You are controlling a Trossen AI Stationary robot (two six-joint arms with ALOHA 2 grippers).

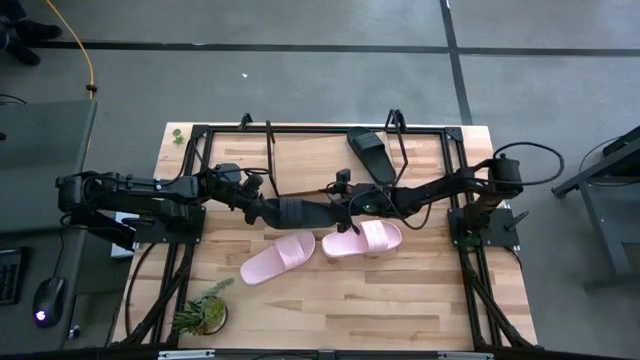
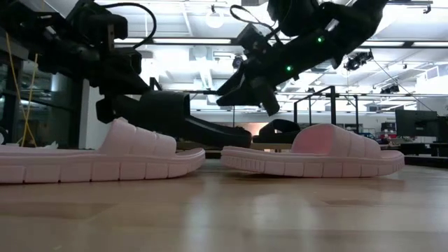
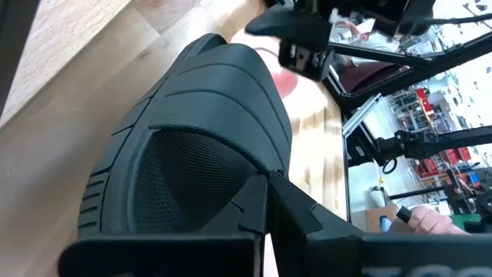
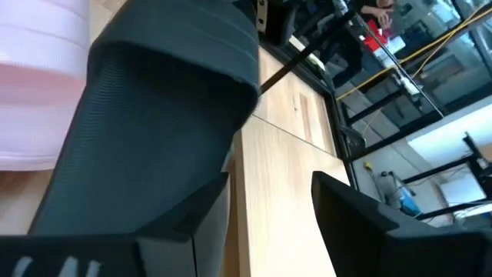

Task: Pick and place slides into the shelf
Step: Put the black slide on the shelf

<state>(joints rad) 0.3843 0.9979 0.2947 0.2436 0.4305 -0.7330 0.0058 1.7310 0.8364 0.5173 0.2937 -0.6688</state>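
Observation:
My left gripper (image 1: 262,210) is shut on a black slide (image 1: 305,212) and holds it above the middle of the table. My right gripper (image 1: 345,196) stands open at that slide's free end (image 4: 154,131); one finger (image 4: 211,215) is right beside the slide's edge. Two pale pink slides (image 1: 278,258) (image 1: 362,238) lie sole down on the table just nearer than the grippers. A second black slide (image 1: 372,152) lies on the shelf (image 1: 402,140) at the table's far side. My left gripper pinches the black slide's end next to the strap (image 3: 257,188) between its two fingers, coming from the table's left and slanting a little down. The slide is lifted clear and its free end (image 2: 234,136) slopes down toward the right. My right gripper: whether its finger touches the slide's edge I cannot tell.
A black frame (image 1: 200,180) runs around the table. A small potted plant (image 1: 205,312) stands at the near left corner. A person's hand (image 3: 430,219) shows beyond the table's edge. Bare wood lies along the near side of the table.

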